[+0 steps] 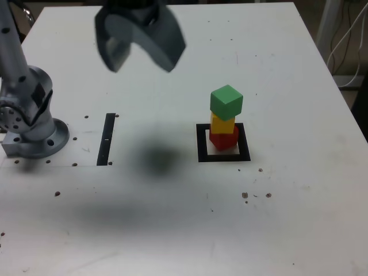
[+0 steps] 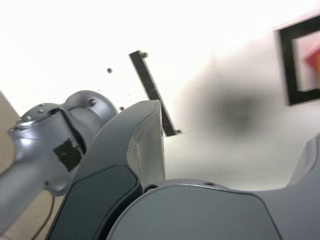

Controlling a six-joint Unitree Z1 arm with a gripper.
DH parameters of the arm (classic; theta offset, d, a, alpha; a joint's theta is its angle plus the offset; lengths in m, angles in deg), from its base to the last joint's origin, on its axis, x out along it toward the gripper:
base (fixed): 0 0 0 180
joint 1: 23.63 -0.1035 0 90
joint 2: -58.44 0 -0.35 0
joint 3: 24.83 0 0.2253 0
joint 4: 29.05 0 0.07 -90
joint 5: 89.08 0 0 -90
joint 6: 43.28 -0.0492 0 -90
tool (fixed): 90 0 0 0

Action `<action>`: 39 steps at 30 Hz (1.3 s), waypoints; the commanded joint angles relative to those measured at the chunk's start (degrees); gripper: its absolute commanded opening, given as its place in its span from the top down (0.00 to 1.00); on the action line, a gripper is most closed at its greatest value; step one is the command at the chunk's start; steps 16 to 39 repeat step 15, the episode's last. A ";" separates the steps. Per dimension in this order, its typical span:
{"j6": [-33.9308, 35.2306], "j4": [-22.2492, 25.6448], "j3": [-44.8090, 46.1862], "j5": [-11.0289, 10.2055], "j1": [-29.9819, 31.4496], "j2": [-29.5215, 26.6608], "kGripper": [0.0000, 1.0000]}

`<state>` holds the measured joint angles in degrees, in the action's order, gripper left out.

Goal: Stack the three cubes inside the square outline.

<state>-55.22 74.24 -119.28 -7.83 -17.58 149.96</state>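
Observation:
Three cubes stand stacked inside the square outline: the red cube at the bottom, the yellow cube on it, the green cube on top, turned slightly. High above the table, toward the exterior view's left of the stack, my gripper hangs open and empty, well apart from the cubes. The wrist view shows one grey finger, a corner of the square outline and a sliver of the red cube.
A straight black strip lies on the white table between the arm's base and the stack. Small dark screw holes dot the tabletop. The gripper's shadow falls beside the strip.

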 commanded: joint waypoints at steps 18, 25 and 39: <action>6.68 -15.99 26.56 6.33 -1.43 -6.86 0.00; 6.68 -15.99 26.56 6.33 -1.43 -6.86 0.00; 6.68 -15.99 26.56 6.33 -1.43 -6.86 0.00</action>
